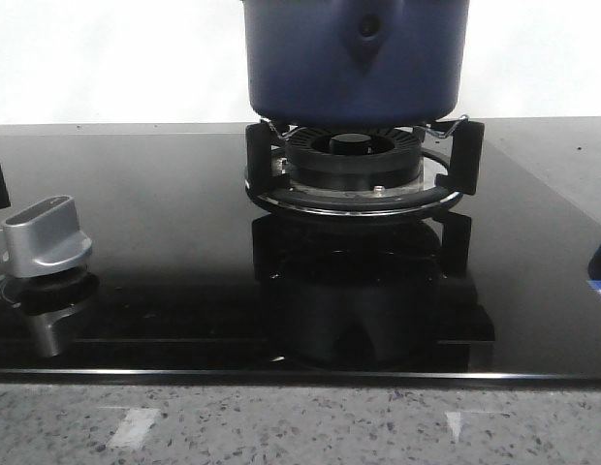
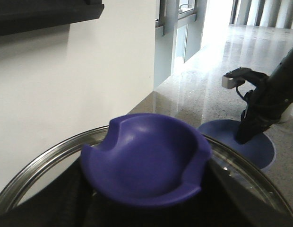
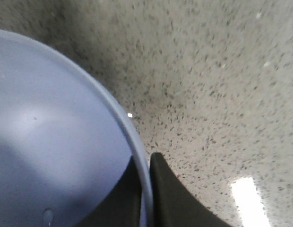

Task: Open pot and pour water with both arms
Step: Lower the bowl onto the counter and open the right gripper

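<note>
Well to the left of the large round dark-blue matte pot [image 1: 310, 58], a silver metal control knob [image 1: 47, 232] stands on the glossy black glass cooktop [image 1: 165, 194]. The pot itself sits upright on the black burner ring [image 1: 354, 155] at the middle of the cooktop. Its pointed blue handle mount [image 1: 366, 29], with a dark hole, faces us, and its top is cut off by the front view. In front of the pot, past the cooktop's edge, runs the grey speckled bench [image 1: 300, 426].

From the left wrist we see a glass lid with a steel rim [image 2: 42, 165] and a scooped dark-blue knob [image 2: 146, 161] close under the camera. Dark shapes flank the knob, the fingers of the left end effector, closed on it.

Right of the pot, a pale-blue round dish [image 3: 52, 142] lies on the bench. The right end effector [image 3: 145, 163] is closed on the dish's rim, one black finger inside the rim and one outside. The left wrist view shows the black right arm [image 2: 264, 104] standing over that dish.
</note>
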{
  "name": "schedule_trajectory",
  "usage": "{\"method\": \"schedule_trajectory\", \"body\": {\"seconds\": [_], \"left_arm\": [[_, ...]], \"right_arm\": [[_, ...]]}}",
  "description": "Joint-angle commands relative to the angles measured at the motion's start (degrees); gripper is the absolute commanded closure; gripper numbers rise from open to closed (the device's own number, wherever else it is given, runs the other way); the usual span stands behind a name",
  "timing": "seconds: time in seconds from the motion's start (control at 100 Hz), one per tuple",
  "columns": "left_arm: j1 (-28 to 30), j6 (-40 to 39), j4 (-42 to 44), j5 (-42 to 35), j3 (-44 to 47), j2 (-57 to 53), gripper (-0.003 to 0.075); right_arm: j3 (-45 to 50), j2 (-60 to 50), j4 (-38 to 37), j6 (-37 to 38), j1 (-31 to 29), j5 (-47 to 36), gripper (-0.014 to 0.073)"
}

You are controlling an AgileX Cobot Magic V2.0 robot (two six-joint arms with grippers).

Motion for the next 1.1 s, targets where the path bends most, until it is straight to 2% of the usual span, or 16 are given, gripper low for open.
{"method": "schedule_trajectory", "body": {"seconds": [0.0, 0.23, 0.3, 0.37, 0.49, 0.54, 0.59, 0.85, 1.09], "left_arm": [[-0.7, 0.2, -5.7, -0.6, -2.4, -3.3, 0.0475], [-0.7, 0.2, -5.7, -0.6, -2.4, -3.3, 0.0475], [-0.7, 0.2, -5.7, -0.6, -2.4, -3.3, 0.0475], [-0.7, 0.2, -5.7, -0.6, -2.4, -3.3, 0.0475], [-0.7, 0.2, -5.7, -0.6, -2.4, -3.3, 0.0475], [-0.7, 0.2, -5.7, -0.6, -2.4, -3.3, 0.0475], [-0.9, 0.2, -5.7, -0.5, -2.4, -3.2, 0.0475], [-3.1, 0.2, -5.6, 0.8, -2.4, 0.2, 0.0475], [-6.0, 4.6, -5.5, 0.8, -2.4, 4.2, 0.0475]], "right_arm": [[1.2, -1.7, 0.9, -0.8, -0.4, -4.7, 0.0645], [4.6, -1.7, 0.9, -0.8, -0.4, -8.0, 0.0643], [4.6, -1.7, 0.9, -0.8, -0.4, -7.6, 0.0608], [4.6, -1.8, 0.9, -1.3, -0.4, -7.5, 0.0511], [3.9, -1.9, 0.9, -1.3, -0.4, -7.2, 0.0228], [3.1, -2.2, 0.9, -1.3, -0.4, -6.4, 0.0147], [1.9, -2.5, 0.9, -1.3, -0.4, -5.6, 0.0109], [-5.7, -7.7, 0.9, -1.3, -0.4, -1.1, 0.0105], [-6.4, -13.4, 1.0, -1.4, -0.4, -1.2, 0.0106]]}}
